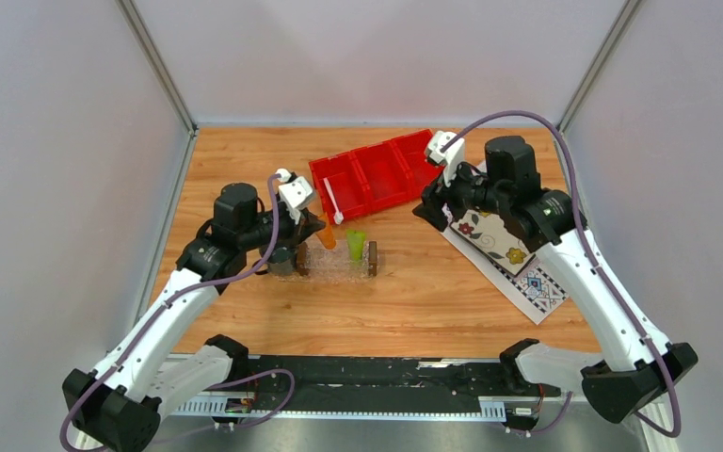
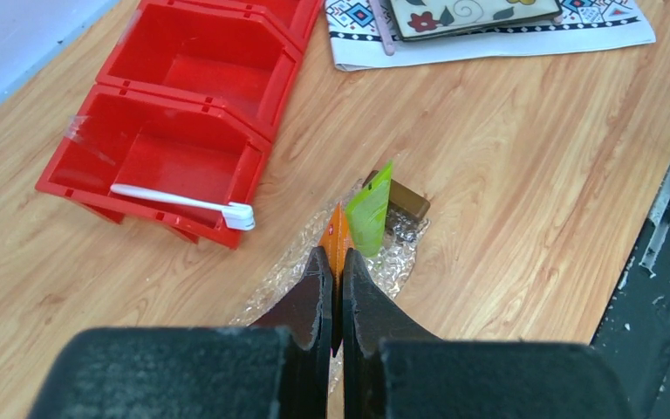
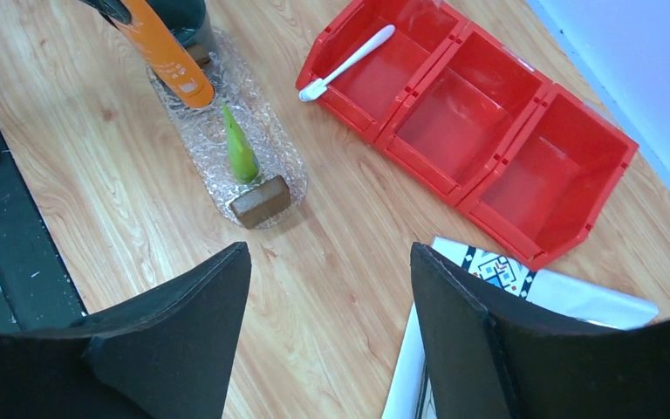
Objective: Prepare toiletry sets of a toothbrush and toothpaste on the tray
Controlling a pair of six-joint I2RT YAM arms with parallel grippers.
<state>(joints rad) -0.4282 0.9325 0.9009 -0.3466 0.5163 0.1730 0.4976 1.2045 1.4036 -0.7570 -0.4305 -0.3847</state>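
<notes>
My left gripper (image 1: 309, 237) (image 2: 332, 278) is shut on the flat end of the orange toothpaste (image 1: 326, 232) (image 2: 336, 237) (image 3: 170, 54), which hangs tilted over the left part of the clear tray (image 1: 339, 267) (image 2: 399, 255) (image 3: 270, 161). The lime green toothpaste (image 1: 356, 245) (image 2: 371, 208) (image 3: 240, 150) stands upright in the tray beside a brown end handle (image 3: 260, 201). The white toothbrush (image 1: 332, 200) (image 2: 183, 202) (image 3: 349, 58) lies across the near rim of the red bin's left compartment. My right gripper (image 1: 430, 209) (image 3: 330, 262) hangs open and empty, right of the tray and near the cloth.
The red three-compartment bin (image 1: 377, 174) (image 2: 183, 131) (image 3: 488, 131) stands behind the tray. A patterned white cloth (image 1: 527, 278) (image 2: 488, 39) (image 3: 523, 279) with a flowered plate (image 1: 490, 234) (image 2: 471, 13) lies at the right. A dark rounded thing (image 3: 181, 17) sits at the tray's left end.
</notes>
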